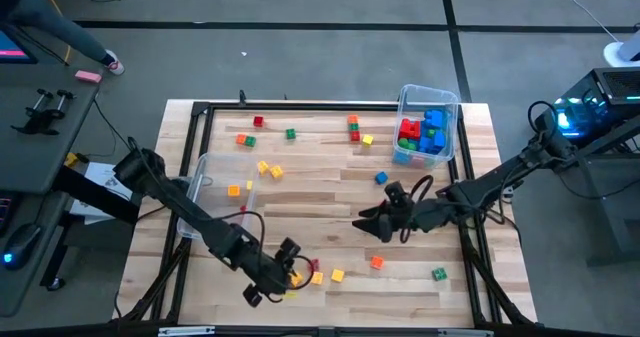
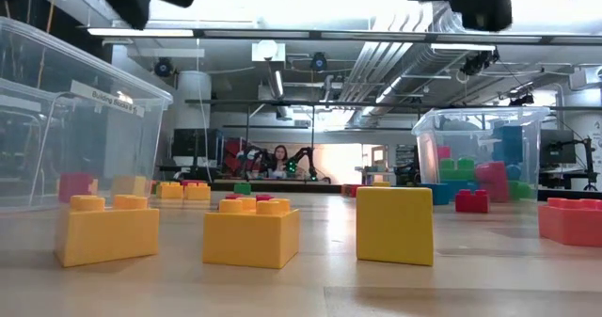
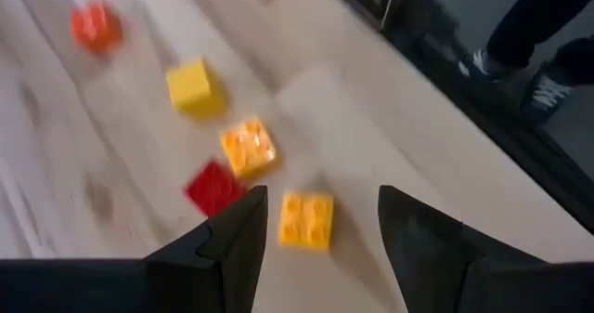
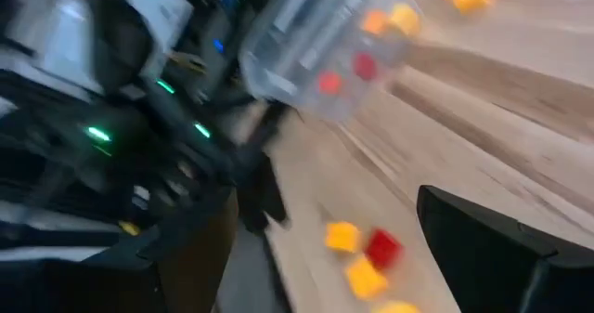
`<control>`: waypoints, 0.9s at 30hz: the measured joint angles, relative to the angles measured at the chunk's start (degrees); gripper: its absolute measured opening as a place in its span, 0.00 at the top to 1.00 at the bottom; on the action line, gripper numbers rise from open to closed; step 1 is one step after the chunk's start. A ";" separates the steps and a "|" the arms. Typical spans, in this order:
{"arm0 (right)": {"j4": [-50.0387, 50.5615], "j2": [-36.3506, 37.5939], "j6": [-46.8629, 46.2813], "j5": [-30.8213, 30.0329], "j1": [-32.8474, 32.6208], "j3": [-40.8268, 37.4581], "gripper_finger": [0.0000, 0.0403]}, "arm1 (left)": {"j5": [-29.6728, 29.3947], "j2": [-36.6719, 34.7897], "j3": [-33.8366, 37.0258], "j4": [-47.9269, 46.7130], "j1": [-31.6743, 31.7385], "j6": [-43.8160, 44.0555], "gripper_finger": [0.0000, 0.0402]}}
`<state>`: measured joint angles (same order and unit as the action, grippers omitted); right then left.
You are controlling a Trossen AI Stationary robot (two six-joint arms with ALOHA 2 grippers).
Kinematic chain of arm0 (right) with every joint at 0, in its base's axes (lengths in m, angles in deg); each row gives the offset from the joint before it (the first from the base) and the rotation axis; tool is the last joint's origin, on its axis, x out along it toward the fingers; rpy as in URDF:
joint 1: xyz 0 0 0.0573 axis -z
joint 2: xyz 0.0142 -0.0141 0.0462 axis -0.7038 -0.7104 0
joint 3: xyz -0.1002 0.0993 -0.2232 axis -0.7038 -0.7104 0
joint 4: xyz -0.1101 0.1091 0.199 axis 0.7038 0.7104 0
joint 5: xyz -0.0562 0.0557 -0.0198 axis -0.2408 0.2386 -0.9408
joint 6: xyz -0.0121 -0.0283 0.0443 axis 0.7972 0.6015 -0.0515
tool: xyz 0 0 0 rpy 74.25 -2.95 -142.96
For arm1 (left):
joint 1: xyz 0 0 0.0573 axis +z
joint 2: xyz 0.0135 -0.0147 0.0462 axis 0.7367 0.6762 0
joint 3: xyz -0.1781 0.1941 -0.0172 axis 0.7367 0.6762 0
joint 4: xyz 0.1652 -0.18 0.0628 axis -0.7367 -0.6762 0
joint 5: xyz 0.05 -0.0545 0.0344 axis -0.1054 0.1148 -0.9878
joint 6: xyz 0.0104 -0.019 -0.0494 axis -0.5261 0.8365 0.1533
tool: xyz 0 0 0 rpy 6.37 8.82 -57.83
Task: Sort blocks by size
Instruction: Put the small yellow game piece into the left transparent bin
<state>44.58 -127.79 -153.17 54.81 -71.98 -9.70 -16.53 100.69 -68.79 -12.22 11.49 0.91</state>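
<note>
A pale wooden counter [image 1: 330, 187] carries scattered blocks [image 1: 377, 262] in red, orange, yellow, green and blue. A clear bin [image 1: 452, 127] at the far right corner holds red, blue and green blocks; a second bin [image 1: 197, 182], seemingly near-empty, sits left.

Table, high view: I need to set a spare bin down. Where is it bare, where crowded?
Bare: the wood between the left bin and the right hand, and the near right corner past the green block. Crowded: around the left hand and along the far edge.
</note>
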 joint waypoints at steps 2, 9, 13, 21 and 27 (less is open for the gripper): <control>-1.34 0.00 0.01 -1.59 -0.21 0.02 0.19 | 0.04 0.91 0.23 3.46 -0.04 -2.64 0.52; -0.93 0.00 -0.09 -3.92 -0.02 0.00 0.19 | 1.48 6.29 -0.42 7.01 0.32 -3.50 0.52; -0.58 0.00 0.01 -5.22 -0.02 0.00 0.19 | 1.41 8.82 -0.51 7.63 0.35 -0.51 0.52; 0.00 -0.02 1.36 -5.07 -0.02 0.00 0.19 | -2.28 12.51 -0.49 5.65 0.83 -0.67 0.52; 0.60 -0.02 1.49 -4.75 -0.02 0.00 0.19 | -4.94 11.94 -0.55 7.10 1.51 -0.66 0.52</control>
<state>45.18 -127.81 -151.68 50.06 -72.00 -9.70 -21.47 112.63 -69.35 -5.12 13.00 0.26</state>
